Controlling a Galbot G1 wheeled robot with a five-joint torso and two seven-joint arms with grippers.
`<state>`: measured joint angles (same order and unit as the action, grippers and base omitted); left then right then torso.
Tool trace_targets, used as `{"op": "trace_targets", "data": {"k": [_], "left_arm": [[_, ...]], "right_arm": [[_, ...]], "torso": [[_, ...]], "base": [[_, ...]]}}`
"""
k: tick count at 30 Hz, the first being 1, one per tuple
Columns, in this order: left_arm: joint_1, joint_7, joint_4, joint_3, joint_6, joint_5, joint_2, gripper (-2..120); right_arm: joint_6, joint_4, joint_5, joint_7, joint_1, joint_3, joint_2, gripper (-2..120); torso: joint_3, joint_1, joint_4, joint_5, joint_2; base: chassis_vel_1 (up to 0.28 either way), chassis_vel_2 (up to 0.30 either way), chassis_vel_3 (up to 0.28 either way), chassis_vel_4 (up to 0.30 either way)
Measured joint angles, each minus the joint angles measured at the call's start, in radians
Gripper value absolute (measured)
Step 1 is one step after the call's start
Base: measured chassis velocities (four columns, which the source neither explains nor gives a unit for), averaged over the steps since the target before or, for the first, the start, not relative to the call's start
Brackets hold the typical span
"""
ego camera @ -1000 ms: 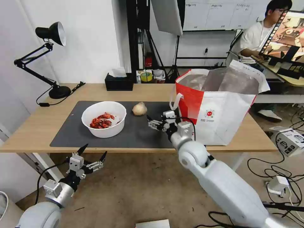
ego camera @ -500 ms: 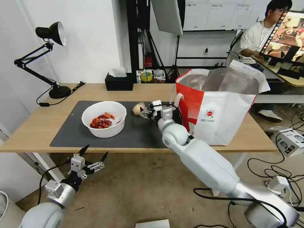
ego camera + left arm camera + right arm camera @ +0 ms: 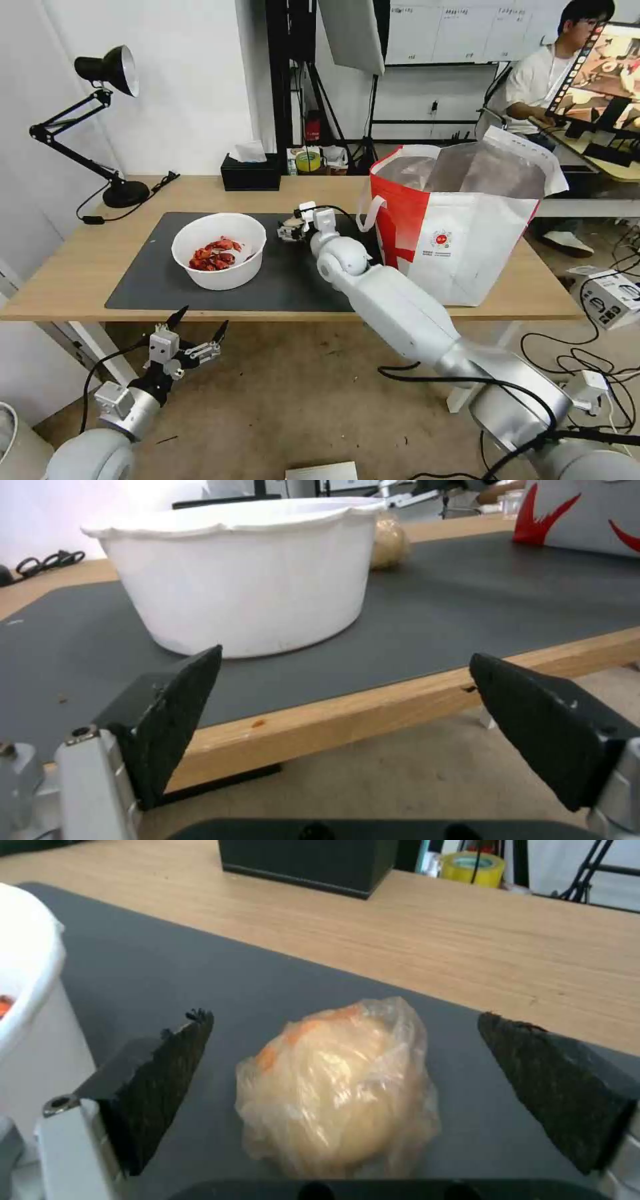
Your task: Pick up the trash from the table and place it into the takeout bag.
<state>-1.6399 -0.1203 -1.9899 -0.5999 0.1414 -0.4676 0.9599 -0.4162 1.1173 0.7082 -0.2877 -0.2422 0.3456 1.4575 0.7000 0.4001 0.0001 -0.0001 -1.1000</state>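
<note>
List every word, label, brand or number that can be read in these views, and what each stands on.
None can be read.
takeout bag: round red logo with tiny print beneath, too small to read.
Sheets on the back wall: blurred lines, unreadable.
Yellow tape roll: no lettering can be made out.

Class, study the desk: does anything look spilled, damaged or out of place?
Nothing stands out. The white bowl sits upright with its red shells inside, the wrapped ball lies intact between the open right gripper's fingers, and the takeout bag stands upright.
</note>
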Motion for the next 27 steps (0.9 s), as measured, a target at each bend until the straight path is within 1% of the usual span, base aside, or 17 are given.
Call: {"op": "trace_targets", "data": {"k": [2,4,5,10,18,27], "left_arm": [[-0.004,0.0,-0.001,-0.001,0.002,0.001,0.004,100],[-0.004,0.0,-0.001,-0.001,0.002,0.001,0.004,100],[-0.005,0.0,0.0,-0.002,0.009,0.002,0.006,100],[-0.006,-0.001,0.001,-0.001,0.015,0.006,0.014,100],[-0.006,-0.001,0.002,0.0,0.016,0.009,0.019,100],[-0.009,-0.001,0.001,-0.002,0.017,0.01,0.02,100]], "right_arm": [[-0.017,-0.026,-0.005,0.017,0.017,0.001,0.012,100],[-0.017,-0.026,-0.005,0.017,0.017,0.001,0.012,100],[-0.036,-0.045,-0.008,0.029,0.03,0.009,0.018,100],[-0.073,-0.073,-0.026,0.047,0.048,0.015,0.028,100],[-0.086,-0.1,-0.034,0.064,0.057,0.02,0.039,100],[-0.087,-0.17,-0.058,0.093,0.071,0.021,0.068,100]], "torso": [[0.0,0.0,0.0,0.0,0.0],[0.0,0.0,0.0,0.0,0.0],[0.0,0.0,-0.0001,0.0,0.0],[0.0,0.0,-0.0001,0.0,0.0],[0.0,0.0,-0.0002,0.0001,0.0],[0.0,0.0,-0.0002,0.0001,0.0]], "base": [[0.0,0.0,0.0,0.0],[0.0,0.0,0.0,0.0],[0.0,0.0,0.0,0.0],[0.0,0.0,0.0,0.0],[0.0,0.0,0.0,0.0],[0.0,0.0,0.0,0.0]]}}
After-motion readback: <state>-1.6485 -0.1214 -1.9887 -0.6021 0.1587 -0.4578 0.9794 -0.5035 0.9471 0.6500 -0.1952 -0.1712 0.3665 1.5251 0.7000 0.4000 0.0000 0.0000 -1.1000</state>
